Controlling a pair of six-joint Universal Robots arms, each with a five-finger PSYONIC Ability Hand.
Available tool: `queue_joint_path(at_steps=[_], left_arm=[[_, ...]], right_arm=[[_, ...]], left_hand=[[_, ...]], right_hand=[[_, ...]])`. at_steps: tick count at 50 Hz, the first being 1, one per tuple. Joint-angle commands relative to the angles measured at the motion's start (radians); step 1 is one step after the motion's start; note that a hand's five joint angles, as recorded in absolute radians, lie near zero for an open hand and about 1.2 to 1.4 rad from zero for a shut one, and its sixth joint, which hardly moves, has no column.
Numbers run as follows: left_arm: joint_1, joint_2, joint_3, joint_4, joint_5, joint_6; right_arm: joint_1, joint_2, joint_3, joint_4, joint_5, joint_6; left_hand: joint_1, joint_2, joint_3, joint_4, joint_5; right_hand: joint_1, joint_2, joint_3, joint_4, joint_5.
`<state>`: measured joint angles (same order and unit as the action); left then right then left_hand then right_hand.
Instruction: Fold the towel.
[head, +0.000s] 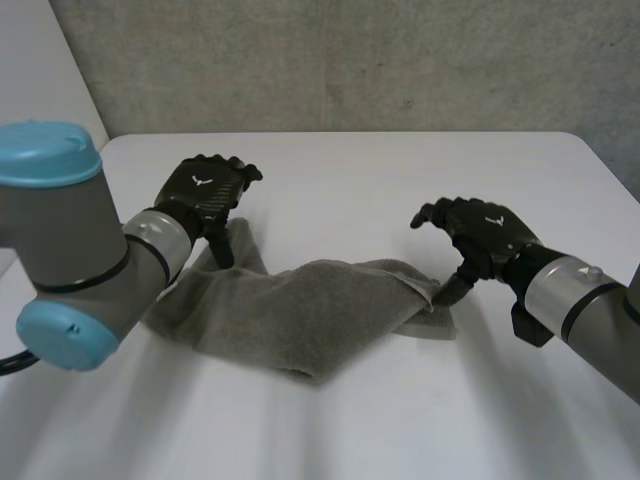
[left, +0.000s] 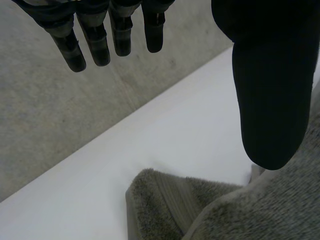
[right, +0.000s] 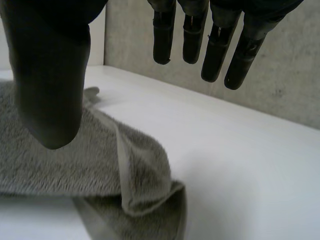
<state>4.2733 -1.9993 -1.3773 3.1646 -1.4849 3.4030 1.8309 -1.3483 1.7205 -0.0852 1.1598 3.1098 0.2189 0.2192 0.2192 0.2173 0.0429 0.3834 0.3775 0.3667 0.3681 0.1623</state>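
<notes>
Head view: grey towel in a loose heap on the white worktop, lying crosswise between the two hands, wrinkled and not flat, with one doubled-over part at its right end.
Left hand: over the left end of the towel, palm down, thumb pointing down to the cloth; cannot tell if touching or just above.
Left wrist view: fingers straight and held well apart from the thumb, nothing between them; a rolled towel corner below the palm, more cloth under the thumb.
Right hand: just beside the right end of the towel, thumb tip down at the doubled-over corner.
Right wrist view: fingers relaxed and spread away from the thumb, no cloth pinched; towel hem and folded corner lying under the thumb, bare worktop under the fingers.
Step in hand: by judgement the very beginning, both hands placed at the two ends for a grasp; no neat fold made yet.
Next move: probably lowering each hand and closing thumb against fingers on one layer of edge or corner; then lifting and pulling apart to spread the cloth flat before any fold.
Care needed: at the right end, easy to catch both layers of the doubled corner instead of one.
</notes>
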Motion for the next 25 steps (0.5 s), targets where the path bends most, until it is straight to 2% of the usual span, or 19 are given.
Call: queue_joint_path(at_steps=[1,8,25], left_arm=[[0.014,-0.118,0.133,-0.08,0.023,0.044],[0.028,-0.182,0.178,-0.216,0.023,0.091],[0.054,-0.205,0.164,-0.256,0.021,0.101]], right_arm=[[-0.002,0.021,0.03,-0.004,0.003,-0.013],[0.001,0.054,0.063,-0.05,0.041,-0.013],[0.013,0.186,0.001,-0.088,0.106,0.021]], left_hand=[[0.053,0.053,0.053,0.055,0.055],[0.077,0.077,0.076,0.078,0.078],[0.279,0.279,0.279,0.281,0.281]], right_hand=[[-0.052,-0.046,-0.035,-0.036,-0.005],[-0.046,-0.04,-0.029,-0.031,0.001],[-0.022,-0.017,-0.006,-0.007,0.024]])
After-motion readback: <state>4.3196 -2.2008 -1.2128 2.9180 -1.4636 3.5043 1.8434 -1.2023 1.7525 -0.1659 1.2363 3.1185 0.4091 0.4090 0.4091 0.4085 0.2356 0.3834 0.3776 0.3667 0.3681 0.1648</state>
